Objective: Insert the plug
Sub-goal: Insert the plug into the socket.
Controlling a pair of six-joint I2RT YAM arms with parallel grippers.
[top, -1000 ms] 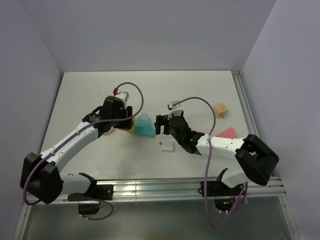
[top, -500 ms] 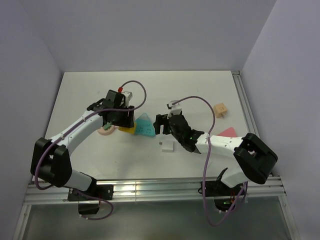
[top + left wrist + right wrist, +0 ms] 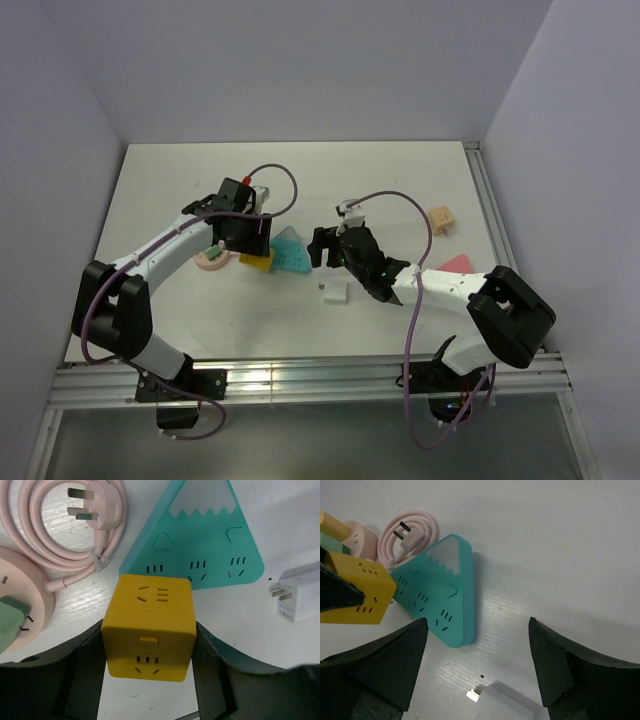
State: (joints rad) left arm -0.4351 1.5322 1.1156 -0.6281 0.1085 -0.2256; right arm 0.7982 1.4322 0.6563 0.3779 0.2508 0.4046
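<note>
Left gripper [image 3: 150, 652] clamps the yellow cube [image 3: 149, 600]; right gripper [image 3: 476, 630] hangs open, empty. Next, probably: grasp the plug [image 3: 10, 621], upper left.

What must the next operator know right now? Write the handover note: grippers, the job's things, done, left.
Left gripper: closed on the yellow cube, with a finger against each side.
Right gripper: open and empty, hovering near the teal triangular strip and the white adapter.
Plug: in neither gripper. It lies on its coiled pink cord, beside the teal strip. Its prongs are bare.
Done: nothing confirmed.
Left: grasp the plug and press it in.
</note>
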